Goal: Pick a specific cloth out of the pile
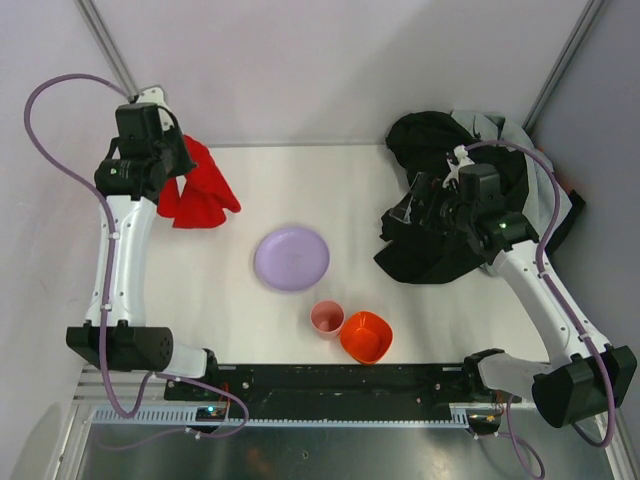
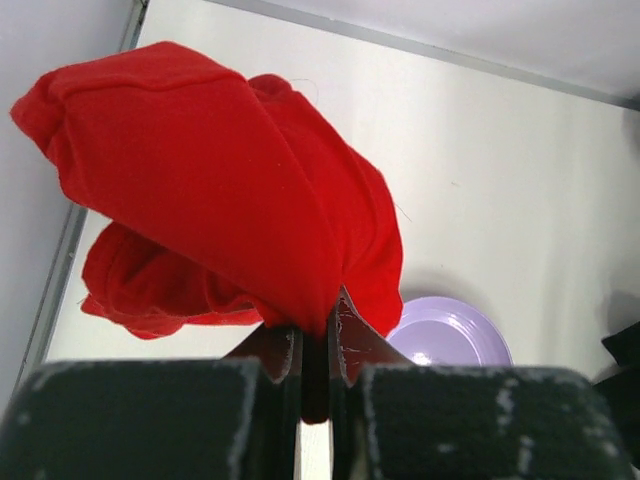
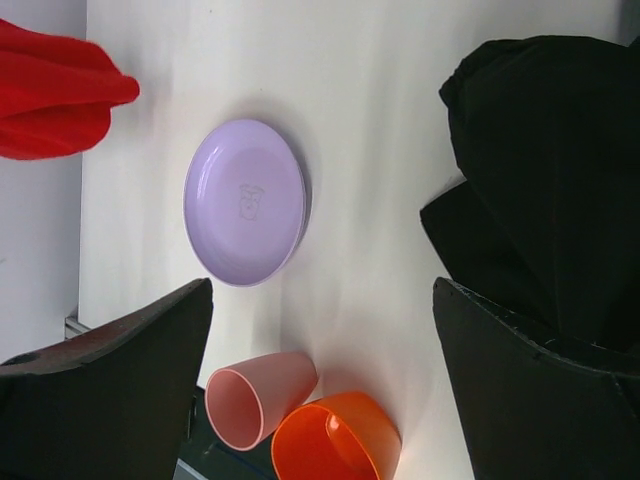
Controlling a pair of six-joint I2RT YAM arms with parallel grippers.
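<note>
Clamping a fold of the cloth (image 2: 230, 200), my left jaws are pressed tight together with red fabric pinched between them. The rest of the cloth bunches out beyond the jaws in two lobes, a broad one on top and a smaller rumpled one below. From above it sits at the far left corner of the surface (image 1: 420, 300), close to the left wall and well apart from the pile (image 1: 440, 230). I cannot tell whether its lowest folds touch the surface.

My right jaws stand wide apart with nothing between them. They hang over the left part of the pile, and in my right wrist view one side lies against its black fabric, though I cannot tell if it touches. The pile is a dark heap with some grey at its far edge, filling the far right corner.

Between the two arms a purple plate (image 1: 291, 258) lies flat near the middle of the surface. Nearer my bases, a pink cup (image 1: 327, 318) and an orange bowl (image 1: 366, 336) stand just beside each other.
</note>
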